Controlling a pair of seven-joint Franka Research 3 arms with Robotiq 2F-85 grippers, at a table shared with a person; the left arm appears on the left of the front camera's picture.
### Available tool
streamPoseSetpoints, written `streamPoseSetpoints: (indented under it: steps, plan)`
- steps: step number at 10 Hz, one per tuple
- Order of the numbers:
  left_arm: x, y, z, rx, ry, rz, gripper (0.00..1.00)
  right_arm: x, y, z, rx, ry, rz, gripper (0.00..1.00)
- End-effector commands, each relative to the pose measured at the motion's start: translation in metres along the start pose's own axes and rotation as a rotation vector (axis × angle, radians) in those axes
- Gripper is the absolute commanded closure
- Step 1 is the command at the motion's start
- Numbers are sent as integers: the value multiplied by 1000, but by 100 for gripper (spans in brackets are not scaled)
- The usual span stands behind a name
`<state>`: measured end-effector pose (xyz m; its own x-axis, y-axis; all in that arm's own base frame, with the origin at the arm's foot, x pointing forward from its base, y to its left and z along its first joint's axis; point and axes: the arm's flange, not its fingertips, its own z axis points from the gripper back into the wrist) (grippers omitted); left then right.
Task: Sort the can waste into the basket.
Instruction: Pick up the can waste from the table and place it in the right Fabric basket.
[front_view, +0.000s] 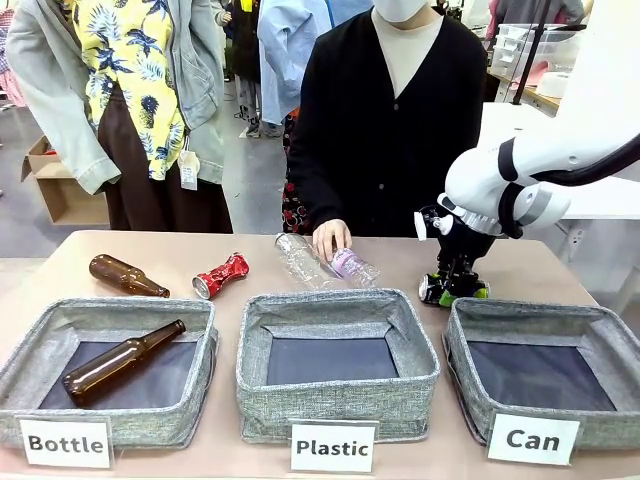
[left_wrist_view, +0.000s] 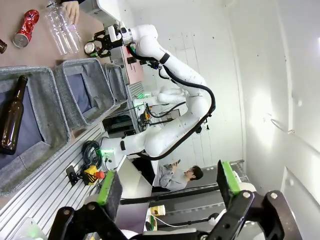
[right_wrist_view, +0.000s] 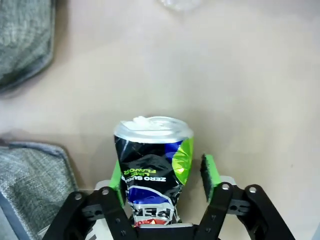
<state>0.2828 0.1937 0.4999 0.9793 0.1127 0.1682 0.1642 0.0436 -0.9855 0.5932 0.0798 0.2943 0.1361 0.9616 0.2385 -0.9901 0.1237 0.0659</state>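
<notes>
Dark can (right_wrist_view: 150, 165) is resting at 3 o'clock | right gripper (right_wrist_view: 161, 174) is straddling it, unclenched | left gripper (left_wrist_view: 169, 182) is hanging released.

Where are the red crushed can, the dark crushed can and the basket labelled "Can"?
Red crushed can (front_view: 221, 275): front view, on its dented middle.
Dark crushed can (right_wrist_view: 152, 165): right wrist view, on its printed side.
Basket labelled "Can" (front_view: 461, 352): front view, on its left wall.

The dark can (right_wrist_view: 150, 165) sinks behind the right gripper (right_wrist_view: 161, 172); its base is probably cut by the frame.
</notes>
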Motion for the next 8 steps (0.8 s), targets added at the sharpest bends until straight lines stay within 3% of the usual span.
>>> streamPoseSetpoints:
  steps: [1,2,4,6,8]
  plan:
    - [1,-3,-1,-23,0,-10,0,3,-2,4,9,33,-11,62]
    - [1,-3,-1,-23,0,-10,0,3,-1,4,9,35,-16,100]
    - [1,-3,-1,-23,0,-10,0,-3,3,17,-18,21,-32,100]
    - [1,-3,-1,-23,0,-10,0,-12,15,55,-80,-13,-47,100]
    - [1,-3,-1,-23,0,-10,0,-21,65,113,-154,-23,-50,100]
